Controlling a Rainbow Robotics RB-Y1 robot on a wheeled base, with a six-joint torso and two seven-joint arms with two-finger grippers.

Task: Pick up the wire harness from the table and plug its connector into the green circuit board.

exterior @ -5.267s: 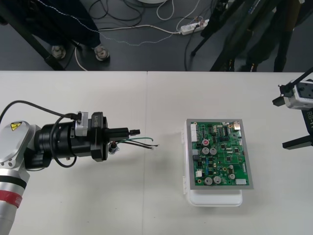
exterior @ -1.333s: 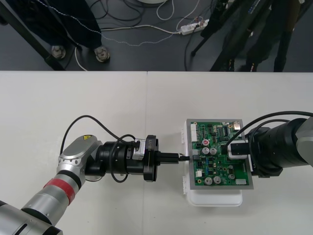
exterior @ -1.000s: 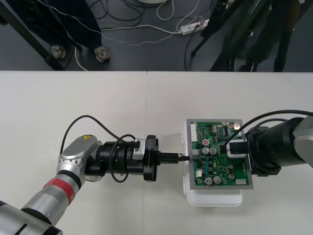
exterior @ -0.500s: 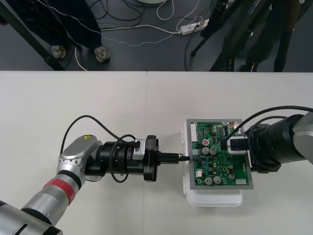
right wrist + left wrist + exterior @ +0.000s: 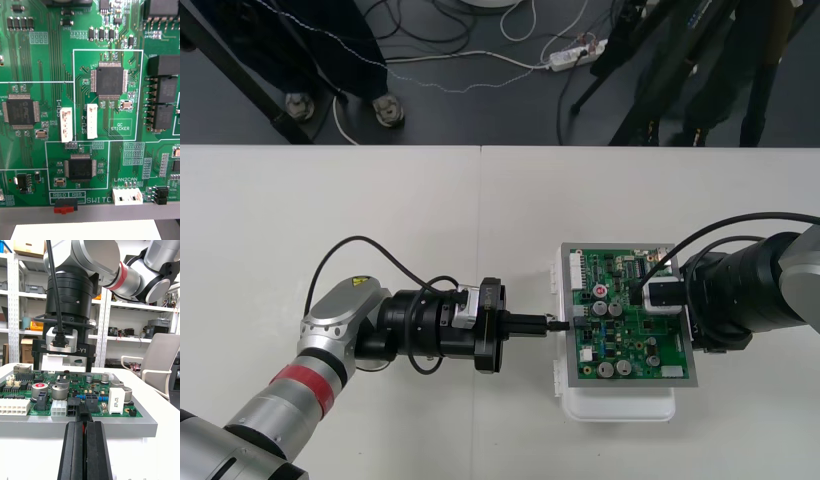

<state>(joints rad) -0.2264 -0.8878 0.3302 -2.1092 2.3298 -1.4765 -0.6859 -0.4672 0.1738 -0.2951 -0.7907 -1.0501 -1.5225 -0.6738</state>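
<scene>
The left gripper (image 5: 550, 324) is clamped on the thin-wired harness (image 5: 83, 424). Its long axis lies level, square to the left edge of the green circuit board (image 5: 620, 350) on the light table (image 5: 380, 220). The harness's small black plug (image 5: 82, 411) meets that edge straight ahead of the gripper; whether it is seated I cannot tell. The right gripper (image 5: 62, 367), fingers spread, stands just beyond the board's far side.

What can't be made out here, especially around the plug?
- Whether the small black plug is seated in the green circuit board: in the left wrist view, the plug's own body covers the joint; in the front view, it is too small.
- Whether the right gripper's open fingers touch the board: in the left wrist view, the board's far edge hides the tips; in the front view, its own body covers them.
</scene>
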